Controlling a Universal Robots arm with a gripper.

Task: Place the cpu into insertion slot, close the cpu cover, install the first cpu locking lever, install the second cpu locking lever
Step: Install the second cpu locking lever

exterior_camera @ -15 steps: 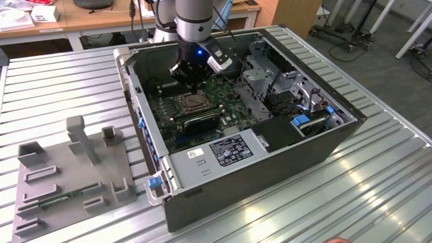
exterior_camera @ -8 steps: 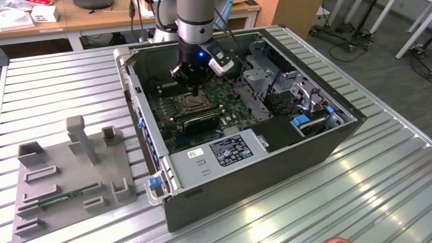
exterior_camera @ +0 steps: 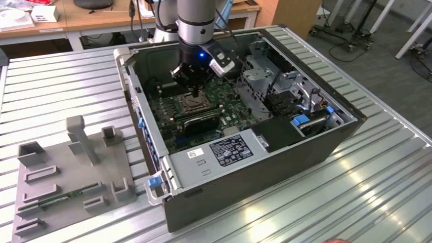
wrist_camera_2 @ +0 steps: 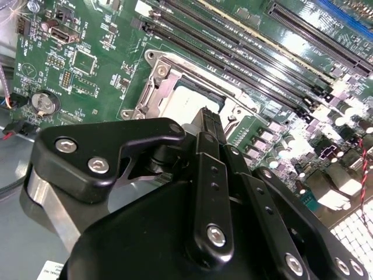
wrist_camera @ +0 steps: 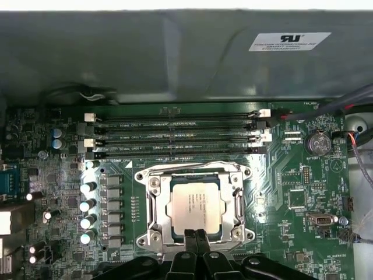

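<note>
Fixture (exterior_camera: 71,172) first: you have the grey holder block in the lower left of the exterior view, resting on the slatted table (exterior_camera: 378,192) well apart from the work. Move right and you reach the open case (exterior_camera: 270,167), lying on its side across the middle of the frame, with the green board (exterior_camera: 229,109) exposed inside. The arm (exterior_camera: 196,20) comes down from the top centre, and your gripper (exterior_camera: 196,93) hangs just above the slot (exterior_camera: 191,105) in the board's upper left part.

In the first wrist view, the slot (wrist_camera: 197,204) sits at lower centre, just below the long memory sockets (wrist_camera: 175,134). The cpu (wrist_camera: 195,205) lies flat in it, its pale top showing through the window of the cover (wrist_camera: 152,201), which lies down over the slot's rim. Your fingers (wrist_camera: 190,240) rise from the bottom edge with their tips pressed together, nothing between them, at the cpu's near edge; you cannot tell whether they touch it.

In the second wrist view, the gripper (wrist_camera_2: 208,116) fills the lower half, and its tip points at the cpu (wrist_camera_2: 175,102) at centre, with the cover (wrist_camera_2: 152,87) framing it.
</note>
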